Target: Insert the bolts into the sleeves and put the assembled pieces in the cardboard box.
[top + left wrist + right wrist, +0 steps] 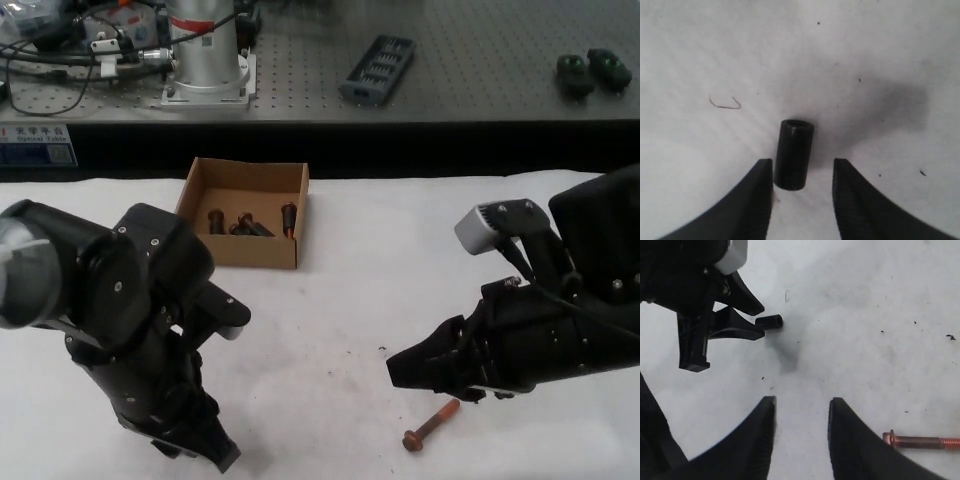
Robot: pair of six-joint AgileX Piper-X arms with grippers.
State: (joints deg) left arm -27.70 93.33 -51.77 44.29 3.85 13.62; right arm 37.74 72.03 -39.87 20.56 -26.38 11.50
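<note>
White cloth (330, 300); sleeve (794, 152) inside spread left end effector (802, 170); bolt (920, 442) end cropped.

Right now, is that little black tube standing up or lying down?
Lying down: the sleeve rests on its side, partly within the open left tool.

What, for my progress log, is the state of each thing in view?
left gripper: open, straddling the sleeve.
right gripper: open, empty.
sleeve: lying on the cloth, no bolt inside.
bolt: lying loose on the cloth.
cardboard box: open, assembled pieces inside.
</note>
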